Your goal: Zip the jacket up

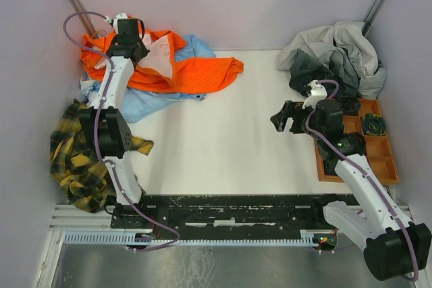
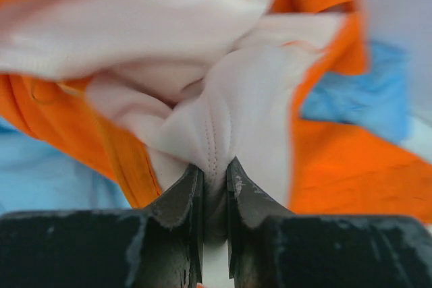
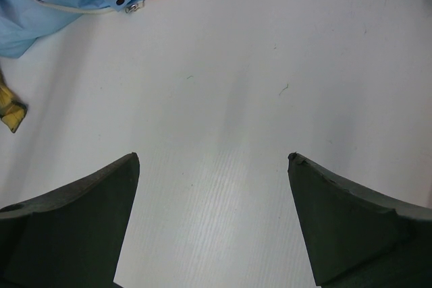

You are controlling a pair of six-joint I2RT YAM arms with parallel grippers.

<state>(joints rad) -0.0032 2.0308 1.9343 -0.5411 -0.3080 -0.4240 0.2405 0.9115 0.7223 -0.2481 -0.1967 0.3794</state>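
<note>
The jacket lies crumpled at the far left of the table — my left gripper pinches its pink lining, jaws narrow. My right gripper gapes wide above the table — holding nothing.

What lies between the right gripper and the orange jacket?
Only bare white tabletop between right gripper and jacket, shown in the top view.
</note>
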